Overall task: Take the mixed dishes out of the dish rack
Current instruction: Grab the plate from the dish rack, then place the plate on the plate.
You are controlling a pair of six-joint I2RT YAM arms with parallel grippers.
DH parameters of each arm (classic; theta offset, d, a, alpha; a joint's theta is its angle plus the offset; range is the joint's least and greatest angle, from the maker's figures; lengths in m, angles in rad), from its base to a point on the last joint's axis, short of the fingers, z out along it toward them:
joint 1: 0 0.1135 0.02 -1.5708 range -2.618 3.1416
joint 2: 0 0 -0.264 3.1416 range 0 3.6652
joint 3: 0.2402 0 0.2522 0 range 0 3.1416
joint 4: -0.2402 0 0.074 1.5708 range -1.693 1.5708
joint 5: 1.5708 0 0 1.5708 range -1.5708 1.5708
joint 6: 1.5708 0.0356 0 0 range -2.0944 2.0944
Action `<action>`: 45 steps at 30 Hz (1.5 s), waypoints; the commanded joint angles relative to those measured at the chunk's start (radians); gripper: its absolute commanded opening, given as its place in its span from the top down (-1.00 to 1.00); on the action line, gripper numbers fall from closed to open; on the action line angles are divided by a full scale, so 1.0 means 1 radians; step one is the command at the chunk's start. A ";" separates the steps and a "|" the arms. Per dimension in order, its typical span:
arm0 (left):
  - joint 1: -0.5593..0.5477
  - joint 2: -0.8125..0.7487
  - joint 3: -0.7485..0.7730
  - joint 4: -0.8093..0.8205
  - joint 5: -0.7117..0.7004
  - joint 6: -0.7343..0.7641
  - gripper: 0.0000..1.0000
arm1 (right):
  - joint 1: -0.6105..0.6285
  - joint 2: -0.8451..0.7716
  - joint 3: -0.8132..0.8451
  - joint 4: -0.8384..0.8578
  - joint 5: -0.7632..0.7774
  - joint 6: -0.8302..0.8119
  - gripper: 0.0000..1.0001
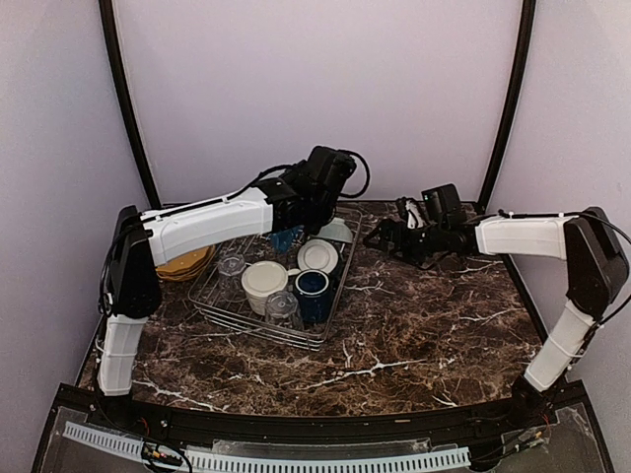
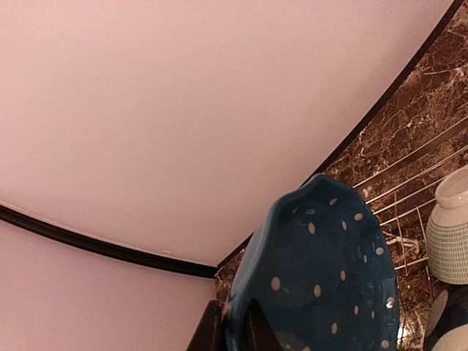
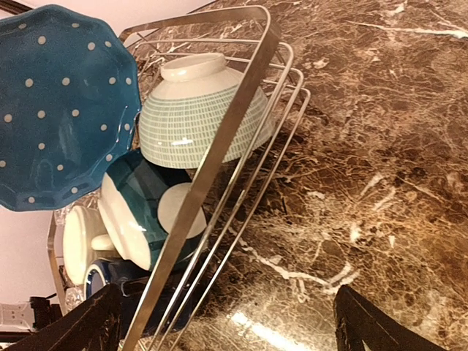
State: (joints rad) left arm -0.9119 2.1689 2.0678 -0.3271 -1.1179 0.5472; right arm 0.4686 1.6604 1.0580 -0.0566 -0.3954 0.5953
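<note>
My left gripper is shut on the rim of a blue dotted plate and holds it on edge above the back of the dish rack. In the left wrist view the fingers pinch the plate. The rack holds a cream mug, a white bowl, a dark blue mug, clear glasses and a green-gridded bowl. My right gripper is open and empty just right of the rack. Its wrist view shows the rack rim and the plate.
A yellow plate lies on the marble table left of the rack. A curved wall with dark poles closes off the back. The rack wires and the gridded bowl show under the held plate.
</note>
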 commanded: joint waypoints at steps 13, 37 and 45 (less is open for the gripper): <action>-0.057 -0.009 -0.004 0.621 -0.178 0.457 0.98 | 0.008 0.062 0.040 0.099 -0.079 0.093 -0.97; 0.338 -0.402 -0.034 -0.385 0.699 -0.714 0.99 | 0.008 -0.018 -0.026 0.012 0.009 0.008 -0.97; 0.689 -0.625 -0.402 -0.222 1.036 -0.897 0.99 | 0.008 -0.034 -0.046 0.004 0.013 0.000 -0.97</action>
State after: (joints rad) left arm -0.3931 1.6886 1.8061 -0.7204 -0.3073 -0.1864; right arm 0.4698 1.6604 1.0317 -0.0452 -0.4019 0.6151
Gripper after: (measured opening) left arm 0.062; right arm 0.986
